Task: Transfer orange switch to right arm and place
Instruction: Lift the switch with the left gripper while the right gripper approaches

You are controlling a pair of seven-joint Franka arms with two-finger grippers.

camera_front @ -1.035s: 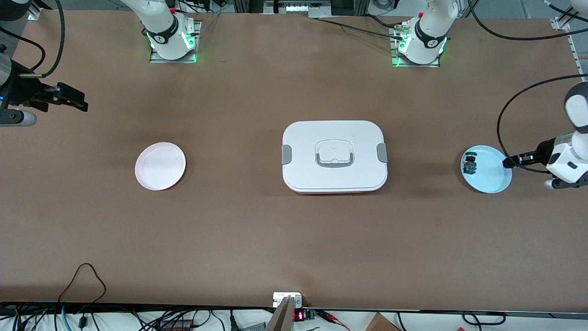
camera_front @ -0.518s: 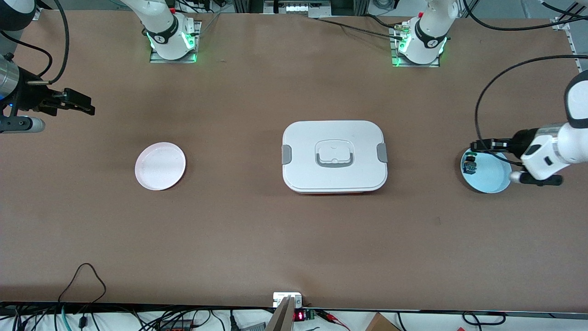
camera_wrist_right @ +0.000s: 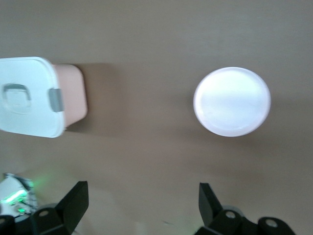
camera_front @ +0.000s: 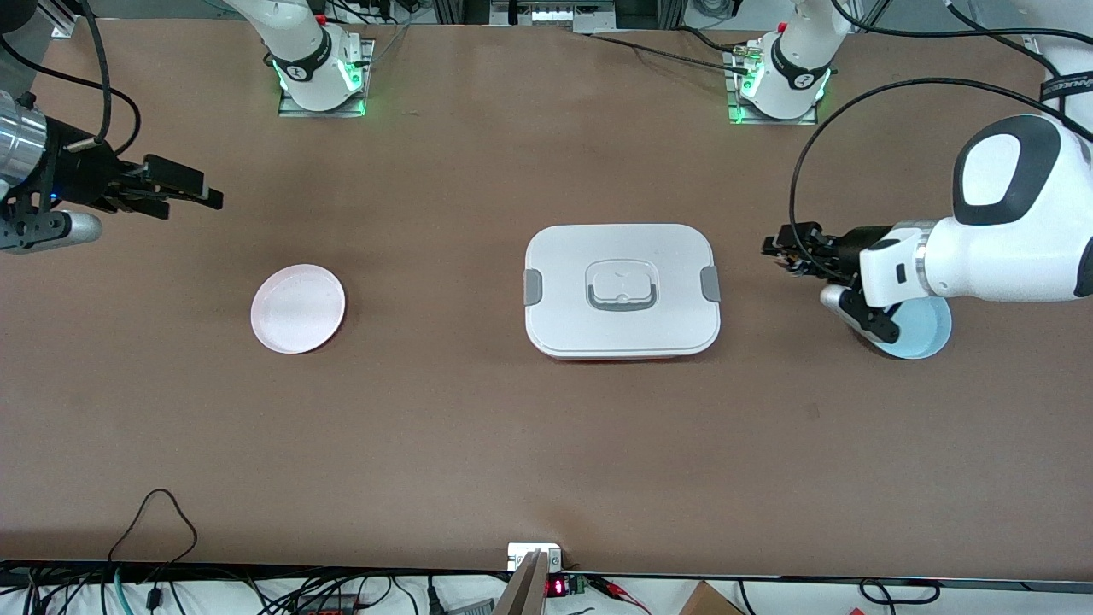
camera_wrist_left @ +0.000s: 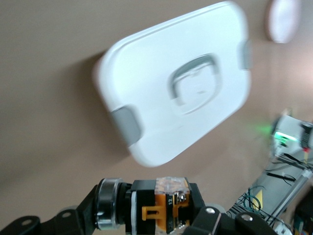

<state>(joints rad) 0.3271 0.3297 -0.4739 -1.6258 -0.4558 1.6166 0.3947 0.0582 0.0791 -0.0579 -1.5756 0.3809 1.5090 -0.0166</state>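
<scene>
The orange switch, a black stubby part with orange accents, is clamped between my left gripper's fingers. My left gripper is in the air over the bare table between the white lidded box and the blue plate. The left wrist view looks down on the box. My right gripper is open and empty, in the air over the table at the right arm's end, and it also shows in the right wrist view. The pink plate lies near it.
The left arm's wrist covers most of the blue plate, and whatever lies on it is hidden. The right wrist view shows the pink plate and the box. Cables hang along the table's front edge.
My left gripper has left the blue plate and moved toward the white box with the switch in it. My right gripper has moved toward the middle of the table.
</scene>
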